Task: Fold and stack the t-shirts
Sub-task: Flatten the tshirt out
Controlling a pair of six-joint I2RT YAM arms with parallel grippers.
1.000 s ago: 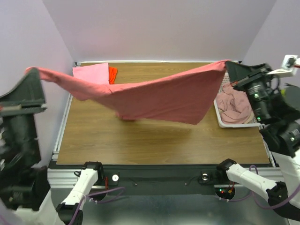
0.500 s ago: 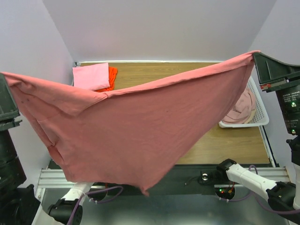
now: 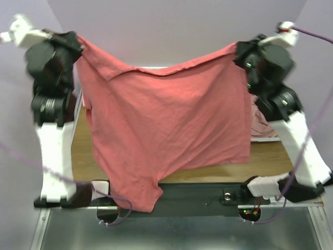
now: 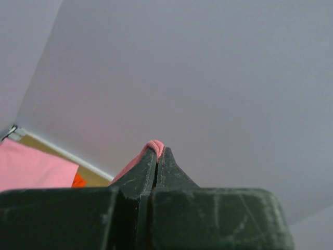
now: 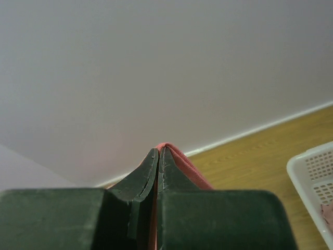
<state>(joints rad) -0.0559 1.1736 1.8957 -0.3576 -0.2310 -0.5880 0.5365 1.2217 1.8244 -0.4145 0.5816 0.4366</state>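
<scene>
A large dusty rose-red t-shirt [image 3: 166, 130] hangs spread in the air between both raised arms and hides most of the table. My left gripper [image 3: 78, 42] is shut on its upper left corner; a fold of the cloth [image 4: 154, 147] pokes out between the fingertips in the left wrist view. My right gripper [image 3: 238, 49] is shut on its upper right corner; the pinched cloth [image 5: 179, 156] shows in the right wrist view. A bright pink folded shirt [image 4: 31, 169] lies on an orange-red one [image 4: 78, 180] at the table's far left.
A white mesh basket [image 5: 312, 177] stands at the table's right side, with paler pink cloth [image 3: 258, 122] in it, mostly hidden behind the right arm. The wooden table [image 3: 80, 151] shows only at its edges. The hanging shirt's lower hem reaches past the table's near edge.
Both arms have swung inward and toward the far wall, bringing the shirt from a slanted spread to a vertical hang. The shirt now covers the folded stack in the top view.
</scene>
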